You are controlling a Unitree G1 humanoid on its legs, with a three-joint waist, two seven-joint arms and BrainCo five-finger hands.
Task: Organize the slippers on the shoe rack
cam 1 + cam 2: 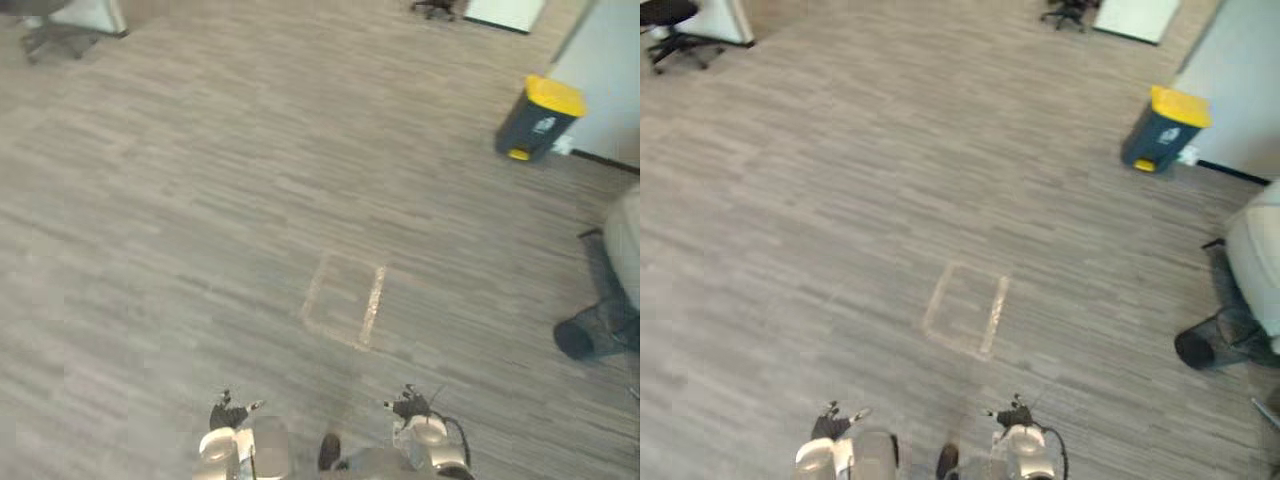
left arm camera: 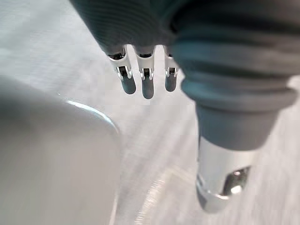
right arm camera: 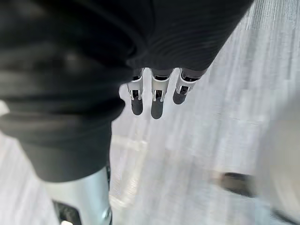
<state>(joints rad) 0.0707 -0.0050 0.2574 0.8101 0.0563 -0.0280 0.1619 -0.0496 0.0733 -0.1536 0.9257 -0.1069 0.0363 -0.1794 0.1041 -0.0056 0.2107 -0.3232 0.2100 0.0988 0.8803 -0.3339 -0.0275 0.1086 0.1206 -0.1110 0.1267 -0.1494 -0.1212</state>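
– Slippers first: where are they?
– I cannot tell, and the same goes for the rack. What I have is grey floor (image 1: pixel 180 200) with a tape mark (image 1: pixel 345 312) on it.
– And the hands?
– Left hand (image 1: pixel 229 413) and right hand (image 1: pixel 408 405) hang on the near side of the mark, one off to each side of it. The left's fingers (image 2: pixel 146 86) are straight and slack with the thumb apart, and the right's fingers (image 3: pixel 157 103) are the same. Neither holds anything.
– Anything else about?
– A yellow-lidded bin (image 1: pixel 540 118) stands far beyond the mark to its right. A pale armchair (image 1: pixel 580 338) is right of the mark, and a chair (image 1: pixel 50 35) is far beyond it to its left.
– How would you take a slipper?
– I expect it to be light, soft and bendy, so it would likely sag if pinched at the toe. Better to slide the fingers under the sole near the heel with the thumb on top, or hook the upper band. It should need little squeeze, though the sole may be a bit slick.
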